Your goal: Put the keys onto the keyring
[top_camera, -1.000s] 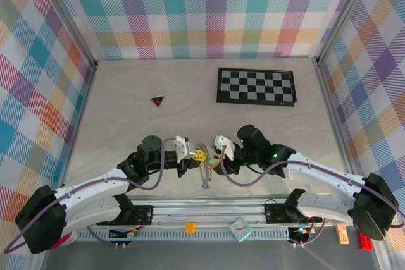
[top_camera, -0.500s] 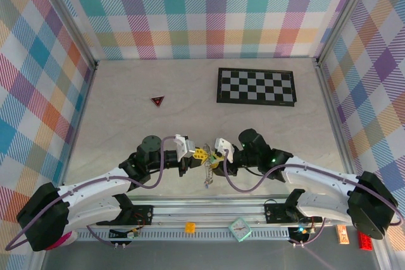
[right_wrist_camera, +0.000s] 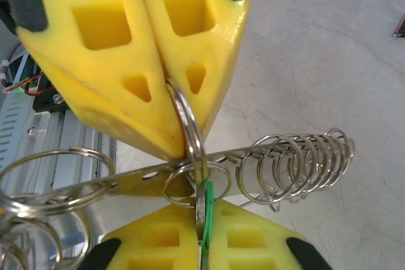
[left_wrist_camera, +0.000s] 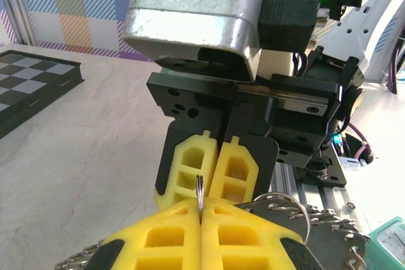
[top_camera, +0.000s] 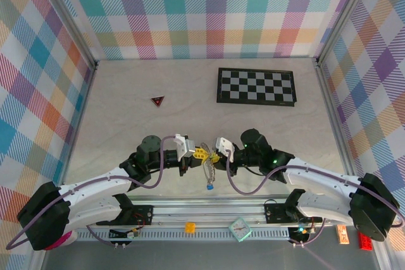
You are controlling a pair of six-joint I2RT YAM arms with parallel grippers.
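Observation:
My left gripper (top_camera: pixel 198 153) and right gripper (top_camera: pixel 215 155) meet tip to tip above the table's near edge. In the left wrist view my left gripper (left_wrist_camera: pixel 200 205) is shut on the thin edge of a split ring (left_wrist_camera: pixel 199 188) of the keyring. In the right wrist view that ring (right_wrist_camera: pixel 188 121) sticks out of the left fingers (right_wrist_camera: pixel 126 74). It passes through a flat holed metal band (right_wrist_camera: pixel 136 183) carrying several small rings (right_wrist_camera: pixel 297 162). My right gripper (right_wrist_camera: pixel 204 235) is shut on the mint-green key (right_wrist_camera: pixel 207 219), right under the ring. A chain (top_camera: pixel 208 172) with the blue key (top_camera: pixel 208 187) hangs below.
A checkerboard (top_camera: pixel 256 86) lies at the back right and a dark red triangle (top_camera: pixel 157 100) at the back left. The aluminium rail (top_camera: pixel 209 210) runs along the near edge, with a small green clock (top_camera: pixel 240 228) and an orange piece (top_camera: pixel 189 226) beyond it.
My right gripper has closed on the mint-green key. The hanging chain with the blue key has swung slightly.

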